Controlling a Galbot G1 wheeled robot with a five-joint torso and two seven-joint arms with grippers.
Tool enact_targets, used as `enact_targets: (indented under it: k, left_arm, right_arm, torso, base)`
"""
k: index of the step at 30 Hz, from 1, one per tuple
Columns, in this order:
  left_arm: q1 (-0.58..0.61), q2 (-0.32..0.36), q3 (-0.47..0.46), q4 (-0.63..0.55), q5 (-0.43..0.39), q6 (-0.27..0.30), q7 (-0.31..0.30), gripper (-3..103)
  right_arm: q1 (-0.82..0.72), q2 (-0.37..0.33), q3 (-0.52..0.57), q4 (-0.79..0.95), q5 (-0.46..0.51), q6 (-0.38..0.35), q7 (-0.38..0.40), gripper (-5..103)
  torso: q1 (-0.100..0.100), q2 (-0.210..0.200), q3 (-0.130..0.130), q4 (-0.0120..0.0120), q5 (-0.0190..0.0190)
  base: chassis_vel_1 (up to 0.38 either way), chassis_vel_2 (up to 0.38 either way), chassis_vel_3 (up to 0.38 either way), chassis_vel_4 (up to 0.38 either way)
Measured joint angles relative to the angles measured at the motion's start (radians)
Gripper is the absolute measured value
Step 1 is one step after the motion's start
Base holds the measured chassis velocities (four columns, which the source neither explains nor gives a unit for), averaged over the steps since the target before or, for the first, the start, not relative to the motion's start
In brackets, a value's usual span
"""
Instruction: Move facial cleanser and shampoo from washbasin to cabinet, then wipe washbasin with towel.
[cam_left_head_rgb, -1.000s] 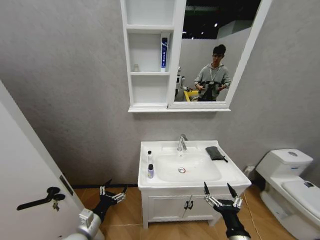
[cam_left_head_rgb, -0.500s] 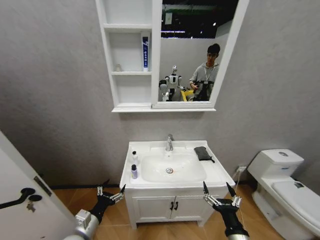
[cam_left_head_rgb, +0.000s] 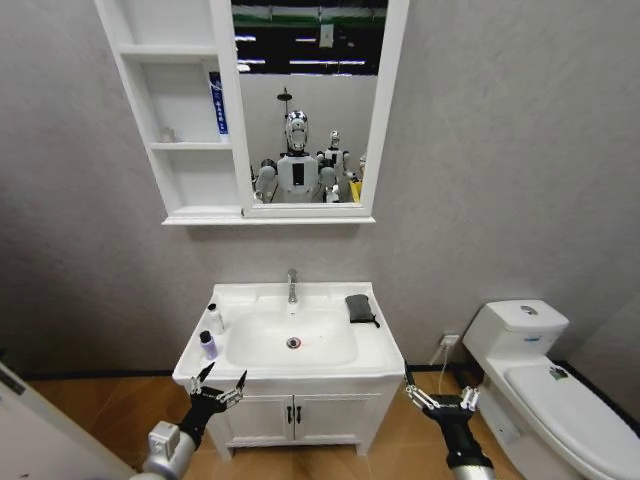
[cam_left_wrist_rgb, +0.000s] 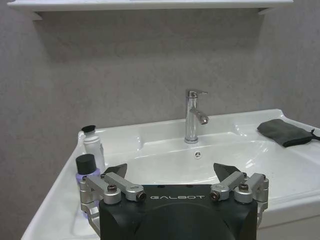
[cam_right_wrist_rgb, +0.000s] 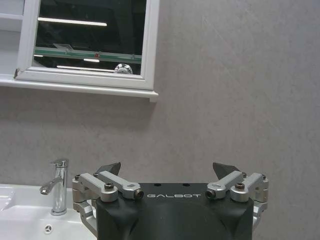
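A: Where do the arms sit?

B: Both are low, on the near side of the washbasin (cam_left_head_rgb: 375, 352). The left end effector (cam_left_head_rgb: 217, 386) hangs in front of the basin's near left corner with its fingers spread wide, gripping nothing. The right end effector (cam_left_head_rgb: 437, 397) is off the near right corner, between the vanity (cam_left_head_rgb: 290, 418) and the toilet (cam_left_head_rgb: 535, 375), also spread wide with nothing between its fingers.

A: And the bottles?

B: Two small ones stand on the left rim of the basin. The white bottle with the black cap (cam_left_head_rgb: 214, 319) is farther back; the purple-tinted bottle with the black cap (cam_left_head_rgb: 208, 345) stands just nearer. In the left wrist view they show past the end effector's fingers (cam_left_wrist_rgb: 115, 180), the white one (cam_left_wrist_rgb: 93, 145) behind the purple one (cam_left_wrist_rgb: 86, 167). I cannot tell which is cleanser and which is shampoo.

A: The towel?

B: The dark towel (cam_left_head_rgb: 360, 308) lies folded on the far right of the basin rim, right of the chrome tap (cam_left_head_rgb: 292, 285).

A: The cabinet?

B: The cabinet (cam_left_head_rgb: 182, 110) is up on the wall, above and left of the basin, joined to the mirror (cam_left_head_rgb: 303, 105). A blue tube (cam_left_head_rgb: 217, 102) stands at the right side of its middle shelf and a small clear item (cam_left_head_rgb: 168, 134) sits at the left side, too small to identify. The right wrist view catches the tap (cam_right_wrist_rgb: 58, 186) and the mirror's lower corner (cam_right_wrist_rgb: 90, 45) beyond the end effector (cam_right_wrist_rgb: 167, 175).
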Motion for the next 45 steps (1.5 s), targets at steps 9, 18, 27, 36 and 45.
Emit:
enact_targets:
  k: [9, 18, 27, 36, 45]
  left_arm:
    - [-0.037, 0.017, 0.0, 0.058, -0.009, 0.002, -0.026, 98]
    - [-0.241, 0.044, 0.084, 0.278, -0.041, 0.008, -0.084, 98]
    - [-0.348, 0.038, 0.112, 0.433, -0.064, 0.0, -0.119, 98]
    - [-0.477, 0.042, 0.15, 0.524, -0.1, 0.008, -0.138, 98]
    - [-0.638, 0.026, 0.177, 0.677, -0.123, 0.015, -0.165, 95]
  right_arm:
    - [0.004, 0.003, -0.004, -0.025, 0.0, 0.018, 0.0, 100]
    - [0.003, 0.003, -0.015, -0.093, -0.022, 0.016, 0.012, 100]
    - [0.02, 0.011, -0.018, -0.14, -0.019, 0.023, 0.009, 100]
    - [0.028, 0.008, -0.014, -0.16, -0.008, 0.027, 0.008, 100]
    - [0.036, -0.006, -0.006, -0.176, 0.014, 0.014, 0.023, 100]
  torso:
    - [0.0, 0.0, 0.0, -0.0003, 0.0004]
    - [0.0, 0.0, 0.0, -0.0006, 0.0006]
    - [0.0, 0.0, 0.0, -0.0003, 0.0005]
    - [0.0, 0.0, 0.0, -0.0004, 0.0007]
    - [0.0, 0.0, 0.0, -0.0004, 0.0006]
  base:
    - [0.05, 0.059, -0.058, -0.037]
    - [0.0, 0.0, 0.0, 0.0]
    - [0.0, 0.0, 0.0, 0.0]
    - [0.0, 0.0, 0.0, 0.0]
    - [0.0, 0.0, 0.0, 0.0]
